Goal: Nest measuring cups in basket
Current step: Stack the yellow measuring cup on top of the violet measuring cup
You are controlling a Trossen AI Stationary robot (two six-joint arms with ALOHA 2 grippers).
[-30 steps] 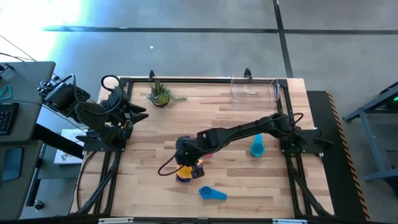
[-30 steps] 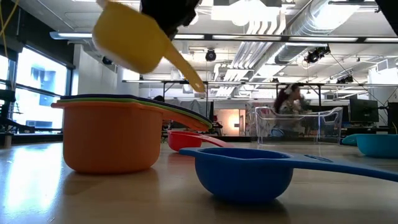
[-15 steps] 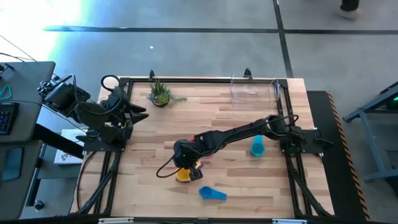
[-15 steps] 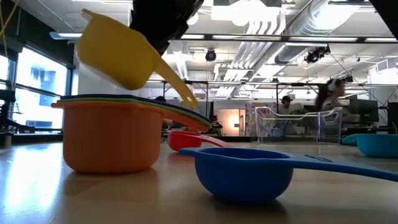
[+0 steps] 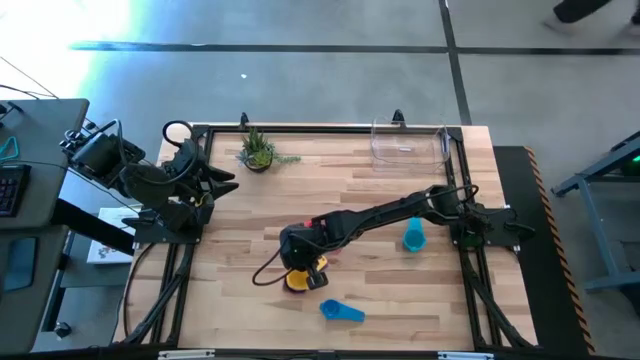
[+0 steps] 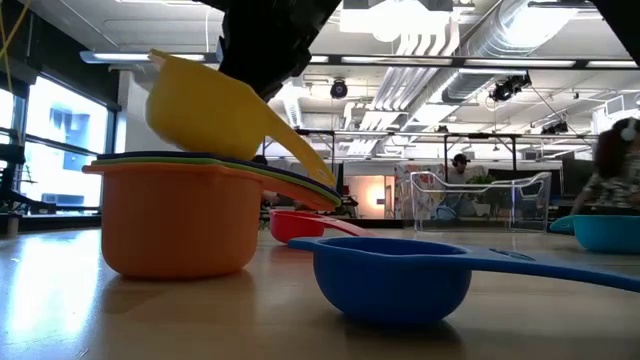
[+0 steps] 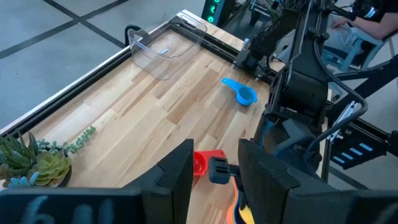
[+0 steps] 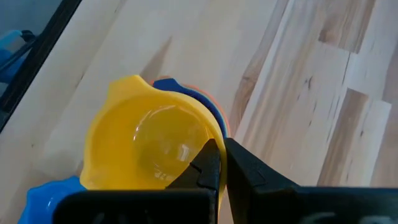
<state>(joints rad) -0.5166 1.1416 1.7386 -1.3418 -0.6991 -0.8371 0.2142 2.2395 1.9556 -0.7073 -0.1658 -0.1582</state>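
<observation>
My right gripper is shut on a yellow measuring cup, which hangs tilted right over a stack of nested cups whose outermost is orange. Whether the yellow cup touches the stack's top I cannot tell. A blue cup stands near the front edge, a teal cup lies to the right, and a red cup lies just behind the stack. The clear basket stands at the far right. My left gripper waits open at the table's left edge with nothing between its fingers. My right gripper pinches the yellow cup at its rim, on the side where the handle leaves the bowl. One finger looks to be inside the bowl and one outside. The fingers slant down from the table's right. The cup is tilted, its handle sloping down.
A small potted plant stands at the far left of the table. The black frame runs round the table's edges. Bare wood lies between the stack and the basket. A person shows in the room beyond the table.
My right gripper has gone down with the yellow cup toward the stack of cups; the cup has stayed tilted and now hangs just at the stack's top.
</observation>
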